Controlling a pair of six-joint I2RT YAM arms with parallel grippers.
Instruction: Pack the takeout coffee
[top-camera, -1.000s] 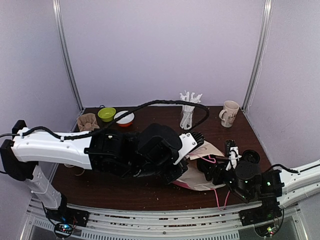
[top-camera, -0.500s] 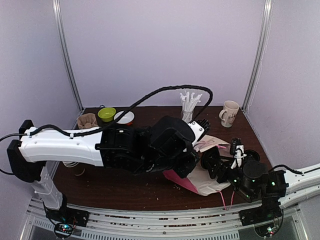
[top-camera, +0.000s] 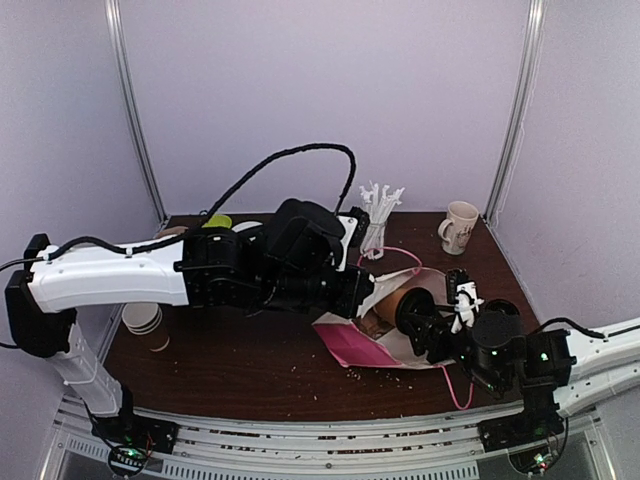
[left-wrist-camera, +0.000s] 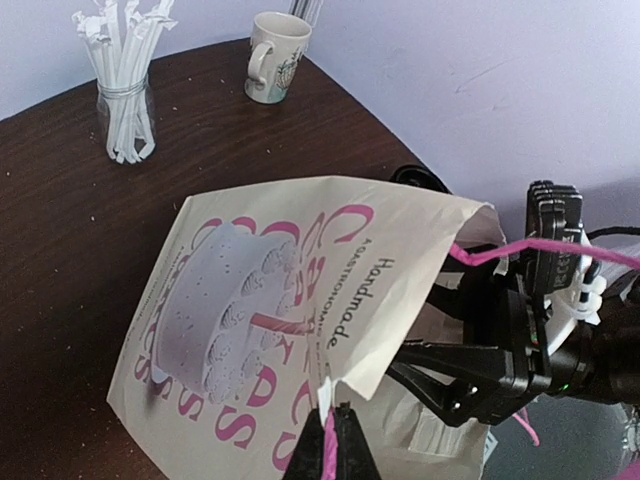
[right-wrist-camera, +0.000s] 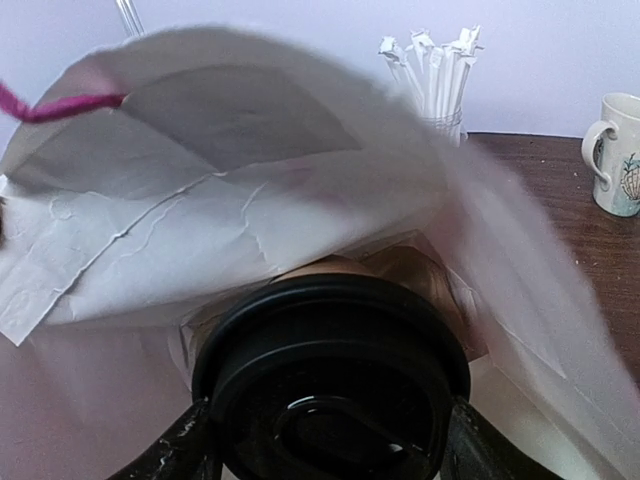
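- A dark brown wooden surface (top-camera: 250, 370) sits inside a booth with pale lilac walls. Two robot arms reach in from its near edge.
- A white paper bag (left-wrist-camera: 290, 290) printed with pink lettering and a cake picture lies toward the front right of the surface. Its mouth is open toward the right arm.
- The left fingers (left-wrist-camera: 350, 445) are pressed fully together on the bag's pink handle (left-wrist-camera: 328, 455). They pinch the cord at the bag's upper edge and hold that side of the mouth up.
- The coffee cup (right-wrist-camera: 335, 375), brown paper with a round black lid, lies on its side in the bag's open mouth. The brown body points into the bag and the lid faces the right wrist camera.
- The right fingers (right-wrist-camera: 195, 445) are spread wide and clamp the cup, one on each side of the black lid and touching it. Bag paper arches over the cup.
- Behind the bag stands a glass jar of paper-wrapped straws (top-camera: 375, 215).
- A cream mug (top-camera: 460, 227) with a printed pattern stands at the far right corner, well apart from the bag.
- At the left edge a stack of brown paper cups (top-camera: 145, 318) lies beside the left arm.
- A green bowl (top-camera: 217, 220) shows at the back, partly hidden by the arm.
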